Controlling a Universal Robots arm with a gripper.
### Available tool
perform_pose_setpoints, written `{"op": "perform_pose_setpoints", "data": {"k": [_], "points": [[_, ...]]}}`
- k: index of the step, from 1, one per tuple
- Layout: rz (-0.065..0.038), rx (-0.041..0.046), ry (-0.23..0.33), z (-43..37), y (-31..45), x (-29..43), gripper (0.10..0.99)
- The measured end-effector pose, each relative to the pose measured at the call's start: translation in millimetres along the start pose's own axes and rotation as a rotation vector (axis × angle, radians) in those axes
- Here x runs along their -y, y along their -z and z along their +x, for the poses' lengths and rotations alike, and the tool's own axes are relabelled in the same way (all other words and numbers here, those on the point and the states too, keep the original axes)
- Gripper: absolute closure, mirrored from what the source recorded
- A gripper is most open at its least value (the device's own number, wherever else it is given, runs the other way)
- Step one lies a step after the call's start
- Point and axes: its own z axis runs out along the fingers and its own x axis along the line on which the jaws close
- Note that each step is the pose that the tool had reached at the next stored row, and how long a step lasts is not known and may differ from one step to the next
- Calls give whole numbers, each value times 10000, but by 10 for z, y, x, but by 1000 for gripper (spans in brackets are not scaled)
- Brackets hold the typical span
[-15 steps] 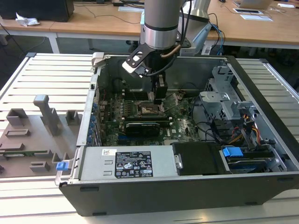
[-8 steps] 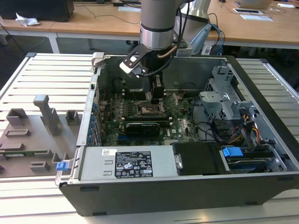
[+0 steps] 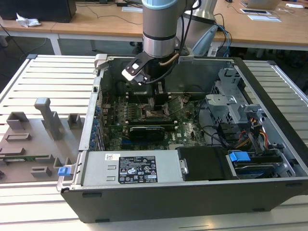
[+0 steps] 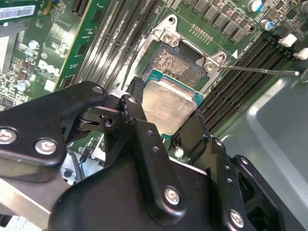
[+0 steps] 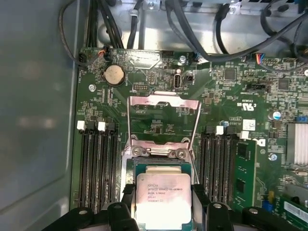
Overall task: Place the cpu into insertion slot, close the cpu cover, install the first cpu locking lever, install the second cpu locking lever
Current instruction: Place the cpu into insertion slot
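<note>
On the exterior view's left, a grey fixture plate (image 3: 29,144) is seen beside the open case (image 3: 192,192). Toward the middle, the arm (image 3: 161,24) is seen reaching down into the case, over the green board (image 3: 185,127). In the second wrist view the gripper (image 4: 166,102) is clamped on the cpu (image 4: 171,108). Two opposite edges are pinched by the fingers (image 4: 139,106), and the chip is held flat, metal top up.

The slot (image 4: 180,62) lies directly beneath the cpu and partly beyond it. A strip of pin field is left uncovered on the side toward the cover's hinge, so the chip is judged to be slightly short of the frame that way. Whether chip and slot touch cannot be told. The chip's edges are seen roughly parallel to the frame.

In the first wrist view the cover (image 5: 163,100) is seen standing open, tilted back off the slot, with memory slots (image 5: 98,163) on either side. On the exterior view's right, the drive cage (image 3: 231,103) is found well apart.
</note>
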Motion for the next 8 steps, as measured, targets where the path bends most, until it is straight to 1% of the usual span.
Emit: {"op": "perform_pose_setpoints", "data": {"k": [8], "points": [[0,0,0,10,-138,52,541]]}}
